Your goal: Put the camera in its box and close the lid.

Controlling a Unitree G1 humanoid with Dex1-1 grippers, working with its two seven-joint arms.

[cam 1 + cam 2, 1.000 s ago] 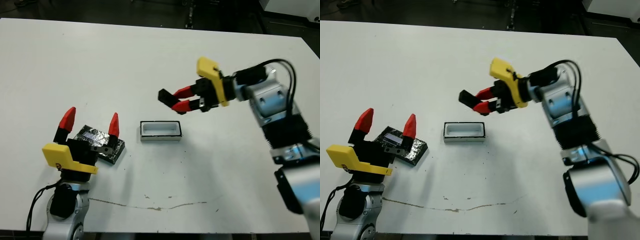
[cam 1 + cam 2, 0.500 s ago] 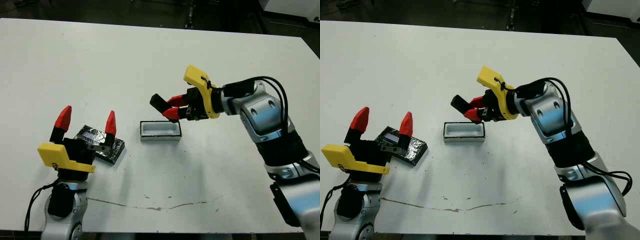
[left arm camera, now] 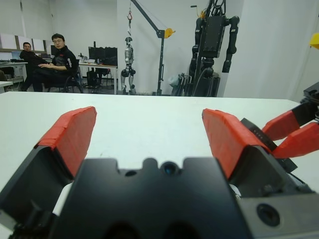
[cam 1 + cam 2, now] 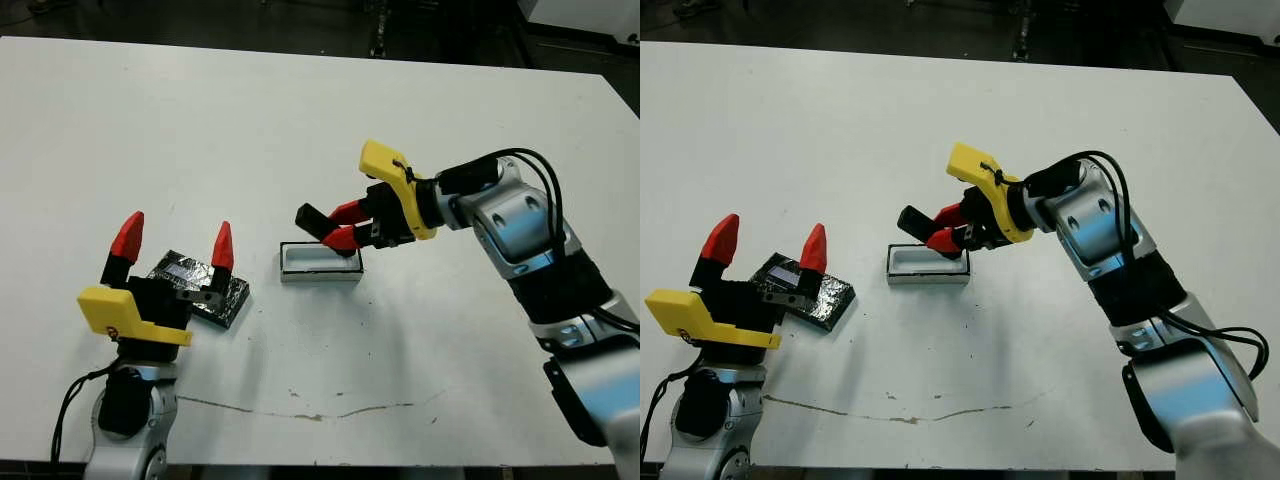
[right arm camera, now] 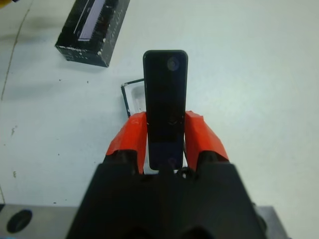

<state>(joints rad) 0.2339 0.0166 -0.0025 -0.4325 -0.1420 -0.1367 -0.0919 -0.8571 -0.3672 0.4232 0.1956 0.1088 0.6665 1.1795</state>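
My right gripper [image 4: 340, 226] is shut on the camera [image 4: 312, 217], a black bar sticking out leftward past the red fingers [image 5: 130, 137]. It hovers tilted just above the right half of the box [image 4: 320, 263], a small white-lined tray at the table's middle. In the right wrist view the camera [image 5: 165, 94] covers most of the box [image 5: 126, 94]. The lid [image 4: 205, 287], black and speckled, lies flat to the left of the box. My left gripper [image 4: 175, 243] is open and roughly level over the lid's near side, nothing between its fingers [image 3: 70, 134].
A thin dark scratch [image 4: 320, 412] runs across the table near its front edge. Beyond the far edge, in the left wrist view, two people [image 3: 50, 62] sit at desks, with robot frames and a hoist [image 3: 212, 45] standing nearby.
My right gripper has carried the camera left and downward, from above and right of the box to just over its right half. The left arm has barely moved.
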